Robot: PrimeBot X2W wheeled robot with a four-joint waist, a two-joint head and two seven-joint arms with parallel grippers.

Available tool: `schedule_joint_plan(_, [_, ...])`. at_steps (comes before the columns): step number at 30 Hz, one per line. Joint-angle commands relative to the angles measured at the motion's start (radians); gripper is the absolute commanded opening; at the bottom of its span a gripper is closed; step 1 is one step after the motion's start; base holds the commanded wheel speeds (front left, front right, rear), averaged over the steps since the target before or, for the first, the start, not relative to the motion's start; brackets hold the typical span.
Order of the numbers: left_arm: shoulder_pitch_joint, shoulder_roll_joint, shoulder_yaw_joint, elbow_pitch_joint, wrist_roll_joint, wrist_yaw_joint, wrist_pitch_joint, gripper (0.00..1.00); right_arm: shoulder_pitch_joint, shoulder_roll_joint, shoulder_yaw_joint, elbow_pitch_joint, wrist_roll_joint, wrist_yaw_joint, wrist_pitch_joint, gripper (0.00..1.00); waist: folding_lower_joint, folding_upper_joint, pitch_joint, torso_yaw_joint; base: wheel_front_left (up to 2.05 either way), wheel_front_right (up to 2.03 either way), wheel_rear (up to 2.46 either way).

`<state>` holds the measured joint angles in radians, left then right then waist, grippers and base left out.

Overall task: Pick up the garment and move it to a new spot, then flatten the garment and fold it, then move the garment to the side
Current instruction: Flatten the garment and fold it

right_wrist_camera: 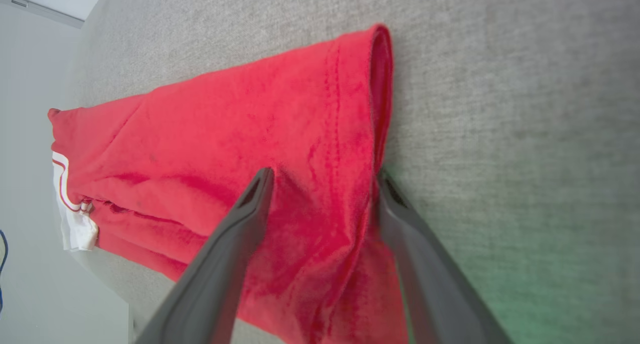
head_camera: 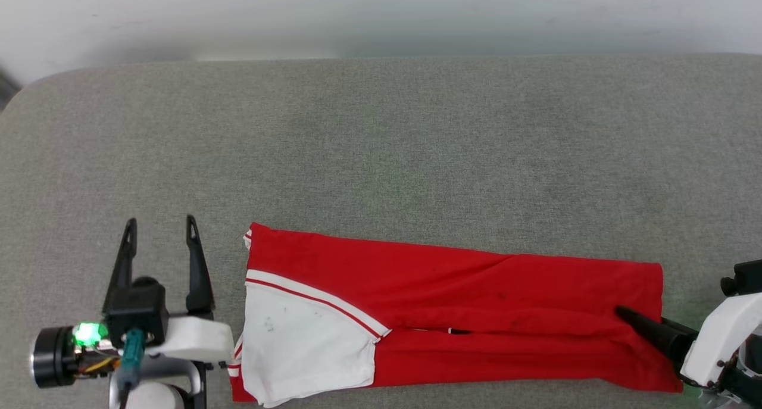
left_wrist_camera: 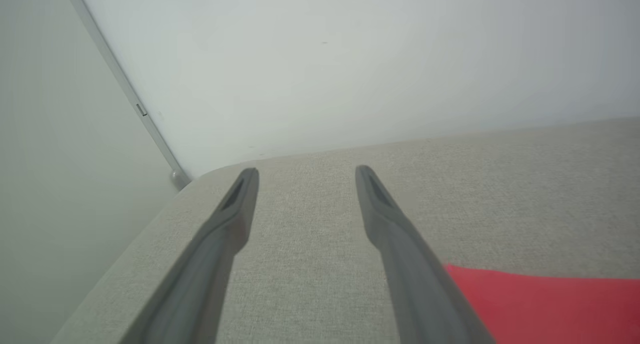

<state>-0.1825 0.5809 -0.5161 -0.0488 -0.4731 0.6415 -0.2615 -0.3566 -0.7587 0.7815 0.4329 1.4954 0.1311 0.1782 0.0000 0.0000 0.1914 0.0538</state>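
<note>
Note that the grey fabric surface [head_camera: 381,147] spans the head view, with a pale wall [head_camera: 381,16] behind its far edge. The garment [head_camera: 476,296] lies folded into a long red band along the near edge, right of centre. Its white sleeve [head_camera: 297,349] is at the left end and its hem [right_wrist_camera: 380,83] at the right end.

The left tool [head_camera: 161,220] sits just left of the garment, apart from it. Its fingers are spread wide with nothing between them.

The right tool [right_wrist_camera: 322,176] is at the hem, with its fingers spread. One tip lies over the red cloth and the other is at the hem's edge. The tool isn't clamped on the cloth.
</note>
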Motion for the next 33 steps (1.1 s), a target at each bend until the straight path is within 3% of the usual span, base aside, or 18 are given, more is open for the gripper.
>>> schedule_joint_plan(1, [0.032,-0.031,0.026,-0.008,0.035,-0.010,-0.005,1.00,0.043,0.045,0.038,0.007,0.003,-0.001,0.030,1.00,0.0000,0.0000,0.000,0.002,0.00,0.00,0.00])
schedule_joint_plan(7, [0.138,-0.153,0.130,-0.032,0.174,-0.051,-0.005,1.00,0.053,0.081,0.067,0.019,0.001,-0.001,0.058,1.00,0.0000,0.0000,-0.007,0.006,0.00,0.00,0.00])
schedule_joint_plan(8, [0.138,-0.153,0.130,-0.032,0.174,-0.051,-0.005,1.00,0.053,0.081,0.067,0.019,0.001,-0.001,0.058,1.00,0.0000,0.0000,-0.007,0.006,0.00,0.00,0.00])
schedule_joint_plan(9, [0.167,-0.183,0.161,-0.032,0.211,-0.063,-0.005,1.00,0.049,0.084,0.070,0.024,-0.008,-0.001,0.053,0.21,0.0000,0.0000,-0.011,0.006,0.00,0.00,0.00])
schedule_joint_plan(10, [0.167,-0.183,0.161,-0.032,0.211,-0.063,-0.005,1.00,0.049,0.084,0.070,0.024,-0.008,-0.001,0.053,0.21,0.0000,0.0000,-0.011,0.006,0.00,0.00,0.00])
schedule_joint_plan(11, [0.176,-0.199,0.179,-0.034,0.230,-0.066,-0.005,1.00,0.048,0.084,0.070,0.028,-0.011,-0.001,0.049,0.00,0.0000,0.0000,-0.013,0.007,0.00,0.00,0.00])
schedule_joint_plan(14, [0.230,-0.263,0.254,-0.052,0.298,-0.095,-0.004,1.00,0.028,0.071,0.058,0.042,-0.023,-0.001,0.034,0.00,0.0000,0.0000,-0.026,0.007,0.00,0.00,0.00])
schedule_joint_plan(21, [0.293,-0.332,0.299,-0.067,0.369,-0.155,-0.004,1.00,0.014,0.050,0.052,0.049,-0.028,-0.001,0.037,0.00,0.0000,0.0000,-0.046,0.005,0.00,0.00,0.00])
schedule_joint_plan(27, [0.328,-0.369,0.323,-0.049,0.403,-0.193,-0.004,1.00,0.010,0.002,0.038,0.057,-0.033,-0.001,0.040,0.00,0.0000,0.0000,-0.069,0.003,0.00,0.00,0.00])
schedule_joint_plan(33, [0.350,-0.384,0.331,-0.035,0.432,-0.227,-0.004,1.00,-0.006,-0.090,0.020,0.093,-0.053,-0.001,0.058,0.00,0.0000,0.0000,-0.095,0.000,0.00,0.00,0.00])
